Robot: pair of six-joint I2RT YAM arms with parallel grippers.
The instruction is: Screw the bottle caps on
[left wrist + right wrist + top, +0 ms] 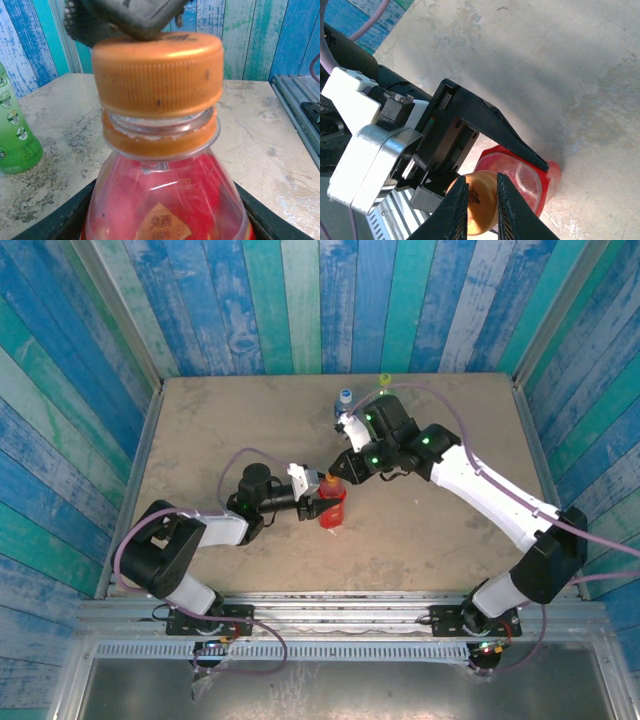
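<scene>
Orange cap [157, 75] tops the red bottle [165, 200], with right gripper [482, 187] fingers resting on top. Left gripper [318, 502] clamps the bottle below.

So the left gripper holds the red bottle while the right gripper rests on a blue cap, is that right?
The cap is orange, not blue, as the left wrist view shows; left gripper on the red bottle, right gripper on the cap, yes.

Left gripper [311, 498], red bottle [333, 508] — right gripper [336, 474], orange cap [327, 479]
</scene>
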